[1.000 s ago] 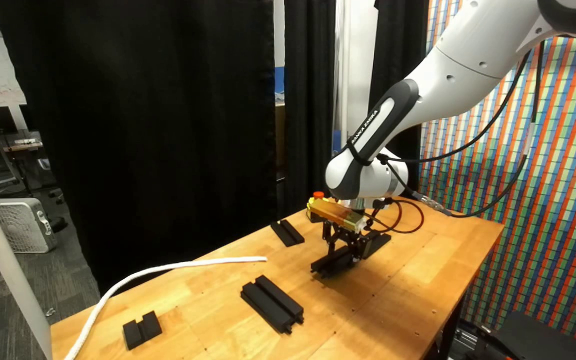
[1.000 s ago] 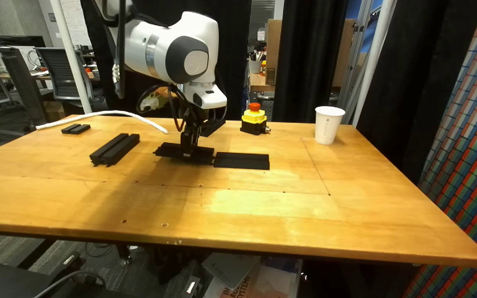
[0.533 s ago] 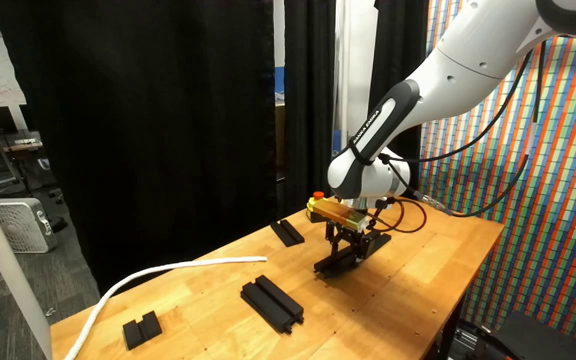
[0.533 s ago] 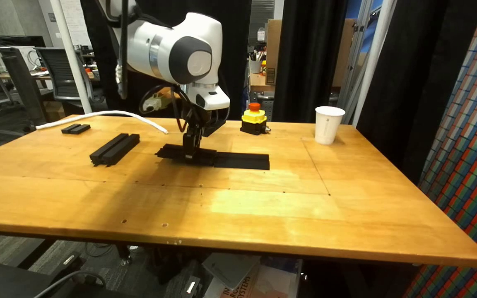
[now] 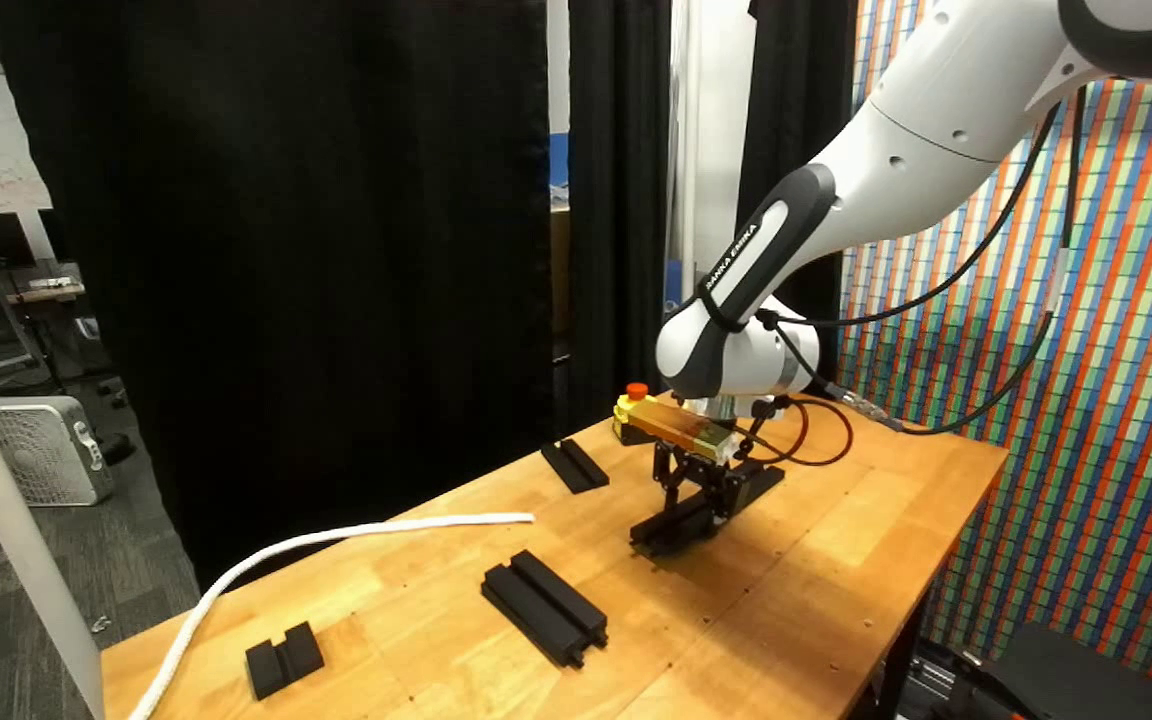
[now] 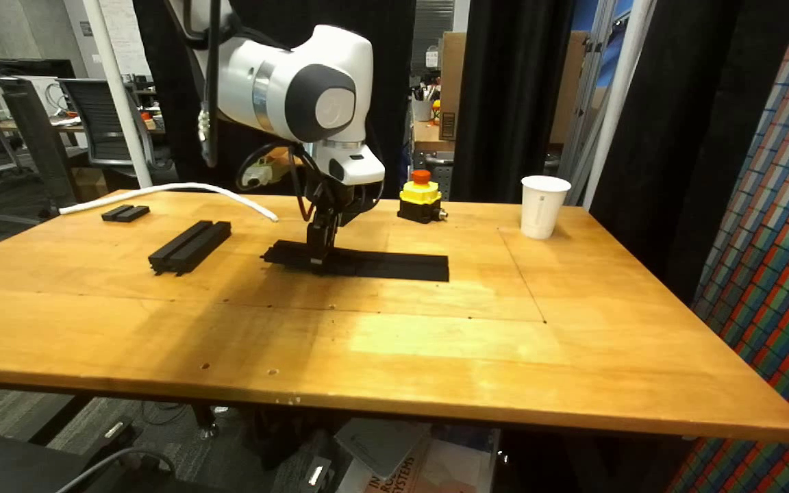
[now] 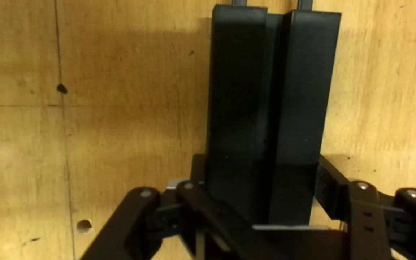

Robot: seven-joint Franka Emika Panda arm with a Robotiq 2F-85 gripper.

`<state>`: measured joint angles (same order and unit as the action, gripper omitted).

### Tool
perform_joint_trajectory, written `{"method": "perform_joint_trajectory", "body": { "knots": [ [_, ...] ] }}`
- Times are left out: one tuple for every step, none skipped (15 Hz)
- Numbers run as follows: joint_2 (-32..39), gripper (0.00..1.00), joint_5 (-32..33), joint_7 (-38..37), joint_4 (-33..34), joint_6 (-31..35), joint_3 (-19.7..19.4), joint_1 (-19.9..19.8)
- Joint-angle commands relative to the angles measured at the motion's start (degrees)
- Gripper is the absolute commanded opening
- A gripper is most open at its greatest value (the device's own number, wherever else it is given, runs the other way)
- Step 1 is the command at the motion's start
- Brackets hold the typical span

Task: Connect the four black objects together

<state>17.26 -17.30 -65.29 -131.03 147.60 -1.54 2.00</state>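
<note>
As the wrist view shows, the gripper [image 7: 264, 173] has its jaws drawn in against both long sides of the held bar [image 7: 244, 101], parted only by its width. In an exterior view, the second bar [image 6: 405, 267] continues the line at 3 o'clock from the gripper; no gap is visible, but whether the ends are fully locked I cannot tell. The loose bar [image 6: 190, 248] lies at 9 o'clock. Which piece is the fourth, I cannot say surely.

I suppose that these bars are stiff and rather light, with smooth sides which may slip under pushing. The thin prongs [image 7: 304, 5], at 12 o'clock in the wrist view, are probably the most fragile part and should not be squeezed. Better is a hold across the long sides, near the middle. The loose bar, aslant from 8 to 2 o'clock, would ask for a turned wrist.
</note>
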Motion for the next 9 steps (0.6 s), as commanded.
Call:
{"method": "perform_joint_trajectory", "body": {
  "knots": [
    [0.71,0.47,-0.62,1.36,2.24,-1.42,-0.05,-0.38],
    [0.9,0.47,-0.42,1.2,2.54,-1.42,-0.15,-0.3],
    [1.12,0.47,-0.22,1.05,2.84,-1.39,-0.25,-0.22],
    [1.3,0.47,-0.21,1.04,3.11,-1.47,-0.29,-0.24],
    [1.47,0.47,-0.25,1.07,3.34,-1.51,-0.3,-0.26],
    [1.61,0.47,-0.33,1.1,3.51,-1.55,-0.31,-0.3],
    [1.71,0.47,-0.36,1.06,3.57,-1.51,-0.34,-0.29],
    [1.77,0.47,-0.4,1.05,3.6,-1.49,-0.37,-0.3],
    [1.78,0.47,-0.42,1.01,3.59,-1.5,-0.4,-0.29]
  ]
}}
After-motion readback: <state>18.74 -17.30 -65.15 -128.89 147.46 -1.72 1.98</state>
